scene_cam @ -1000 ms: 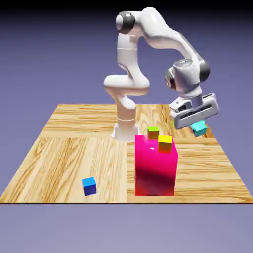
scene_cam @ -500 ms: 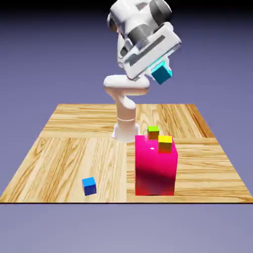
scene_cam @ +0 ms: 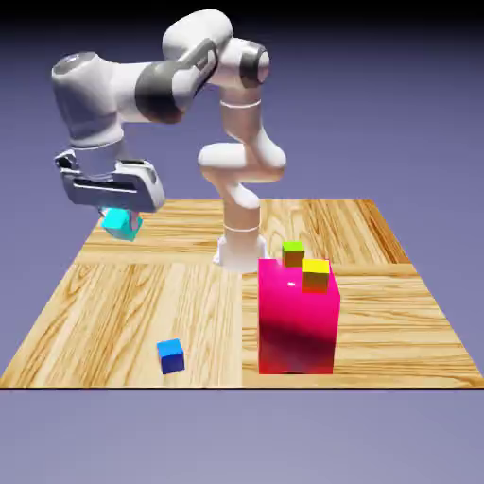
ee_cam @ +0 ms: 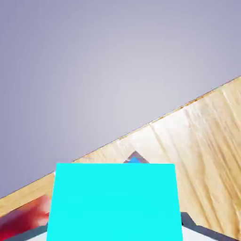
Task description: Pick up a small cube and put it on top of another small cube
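Observation:
My gripper [scene_cam: 121, 219] hangs above the table's far corner at the exterior view's left, shut on the small cyan cube [scene_cam: 122, 224]. That cube [ee_cam: 115, 202] fills the bottom of the hand view and hides the fingertips. A darker blue small cube [scene_cam: 171, 355] lies on the wood near the front edge; a corner of it [ee_cam: 135, 160] peeks over the held cube in the hand view. A green small cube [scene_cam: 294, 253] and a yellow one [scene_cam: 316, 274] sit on top of the big pink block [scene_cam: 298, 326].
The robot's base [scene_cam: 238, 248] stands near the table's middle, just behind the pink block. The wooden table [scene_cam: 123, 312] ends close under the gripper at the left; its edge [ee_cam: 155, 120] runs slanted across the hand view.
The arm has swung from the exterior view's right, up over the base, and down to the left, carrying the cyan cube with it. The other cubes and the pink block stayed put.

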Robot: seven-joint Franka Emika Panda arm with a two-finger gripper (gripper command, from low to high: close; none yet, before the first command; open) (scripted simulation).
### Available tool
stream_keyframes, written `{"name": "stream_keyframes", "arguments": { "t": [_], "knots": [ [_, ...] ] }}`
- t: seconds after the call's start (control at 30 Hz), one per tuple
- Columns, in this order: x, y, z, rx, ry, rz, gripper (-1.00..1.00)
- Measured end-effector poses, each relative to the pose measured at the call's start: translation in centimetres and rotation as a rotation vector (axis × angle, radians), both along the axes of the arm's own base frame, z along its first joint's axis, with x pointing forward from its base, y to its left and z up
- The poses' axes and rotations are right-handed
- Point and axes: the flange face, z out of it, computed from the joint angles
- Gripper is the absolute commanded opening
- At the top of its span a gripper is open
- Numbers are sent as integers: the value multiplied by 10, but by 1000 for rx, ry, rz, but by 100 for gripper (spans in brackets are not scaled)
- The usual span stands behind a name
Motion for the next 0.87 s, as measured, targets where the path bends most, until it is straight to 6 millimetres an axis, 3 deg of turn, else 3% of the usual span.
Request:
{"name": "stream_keyframes", "arguments": {
  "t": [0.03,0.07,0.17,0.3,0.53,0.6,0.77,0.8,0.87],
  "knots": [
    [-8,-18,-5,-27,65,-19,-100],
    [-6,-20,-17,-40,125,1,-100],
    [25,18,-79,-27,285,176,-100],
    [51,70,-163,12,491,403,-100],
    [59,163,-307,139,822,778,-100],
    [58,168,-314,148,840,798,-100],
    [20,155,-356,148,840,797,-100],
    [17,154,-359,148,840,797,100],
    [17,154,-359,147,841,798,100]
  ]
}}
